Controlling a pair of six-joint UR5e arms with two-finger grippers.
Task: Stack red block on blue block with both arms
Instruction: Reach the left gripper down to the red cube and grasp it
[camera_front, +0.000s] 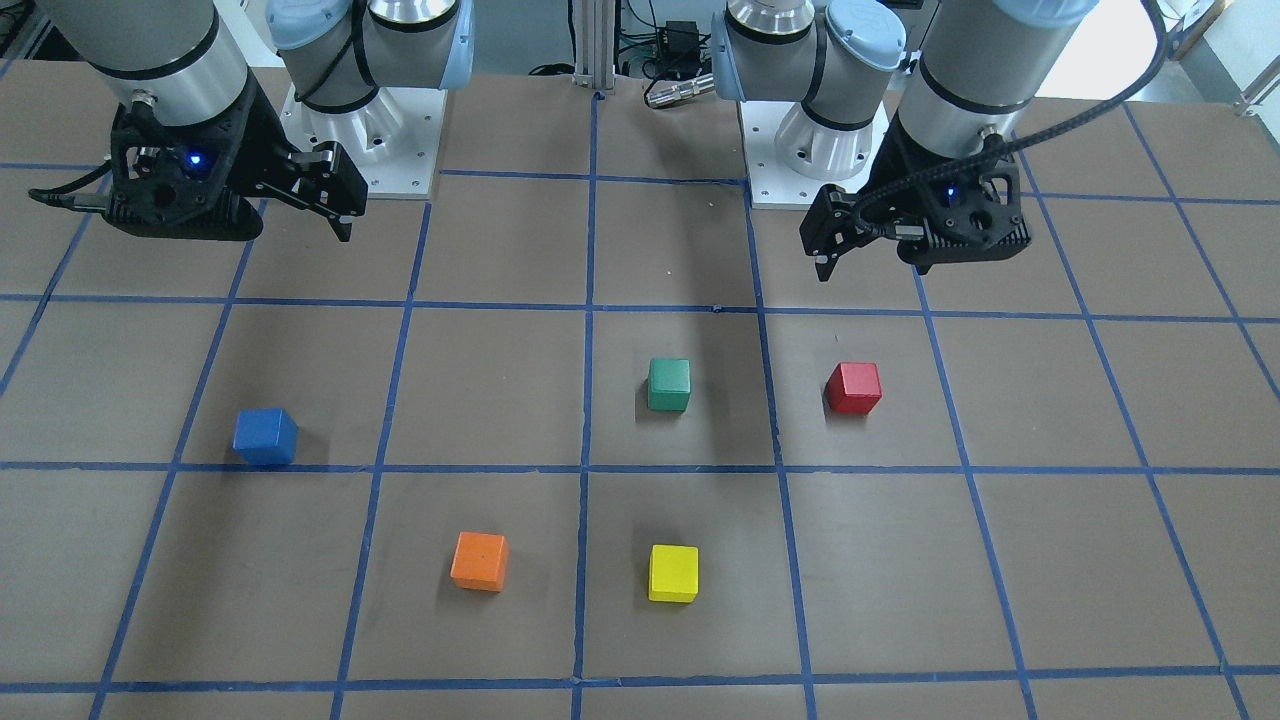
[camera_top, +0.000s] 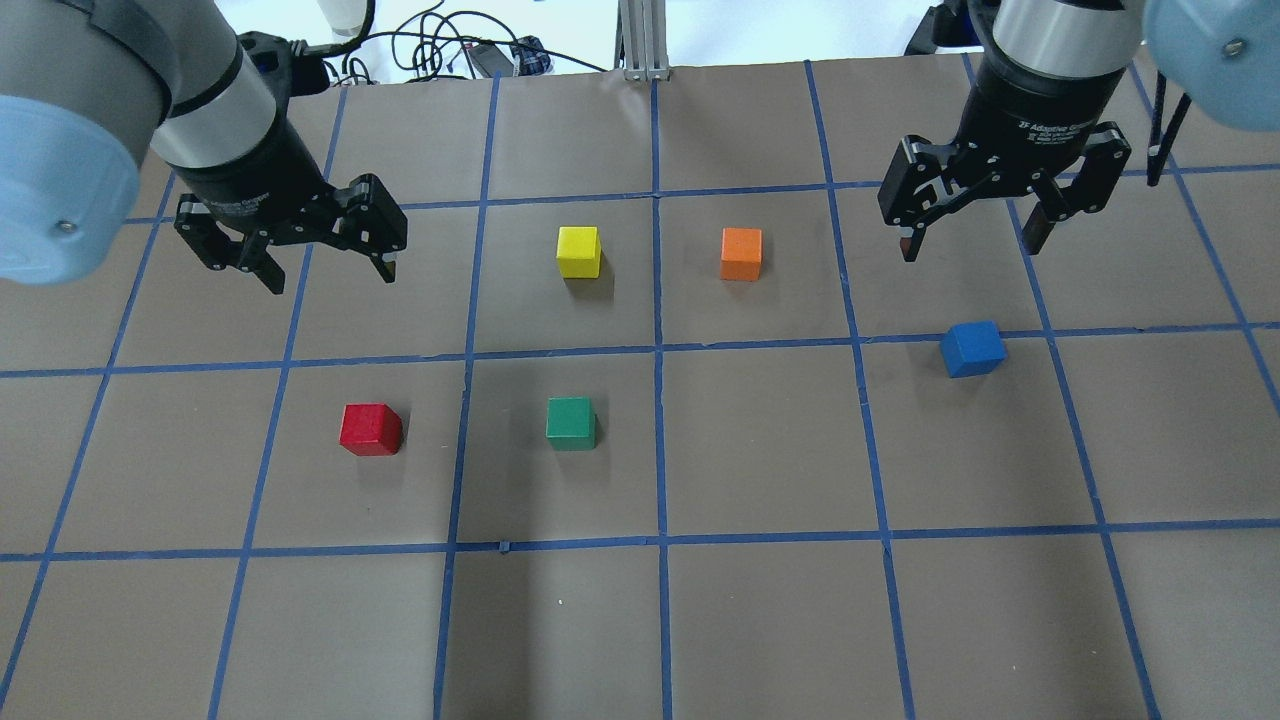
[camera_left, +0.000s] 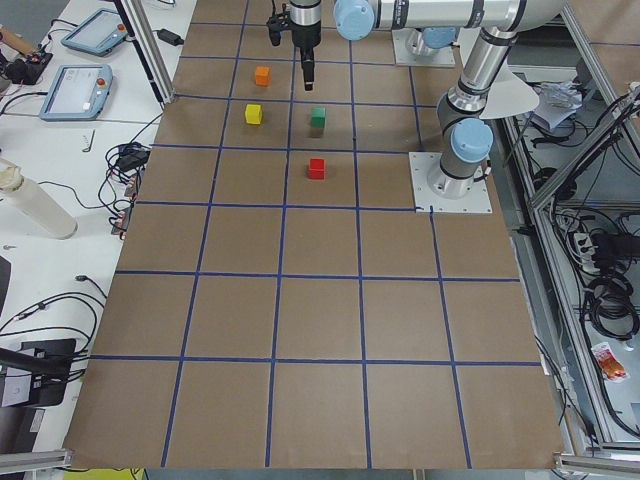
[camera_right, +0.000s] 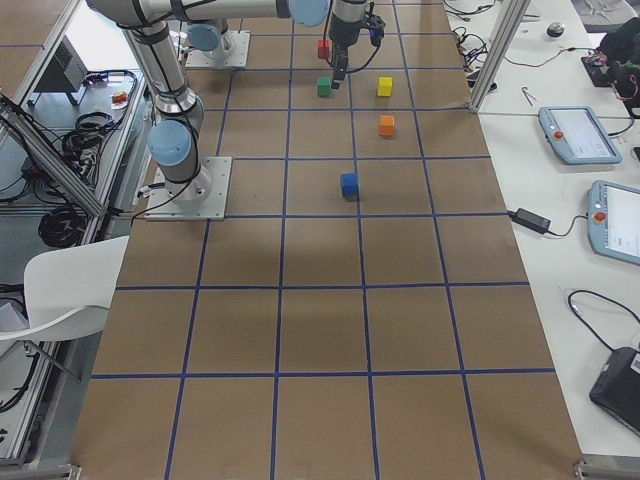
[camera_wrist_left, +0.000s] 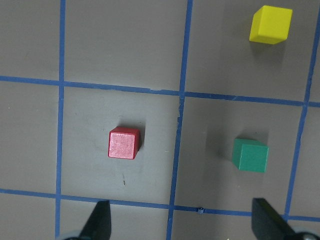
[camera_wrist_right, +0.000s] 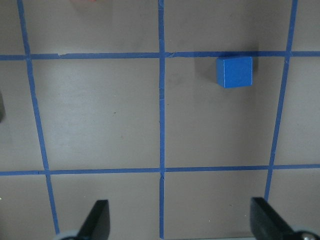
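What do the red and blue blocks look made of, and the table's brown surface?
The red block: likely painted wood, matte; faintly speckled top face, crisp edges, no glare. The blue block: same look, matte paint. The table surface: seems brown paper or card, dull, gridded with blue tape.

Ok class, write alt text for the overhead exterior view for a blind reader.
The black left claw and right claw hang open and empty over a brown table gridded with blue tape. A small matte red cube sits near the left one, a small matte blue cube near the right; a green cube, yellow cube and orange cube lie separately between.
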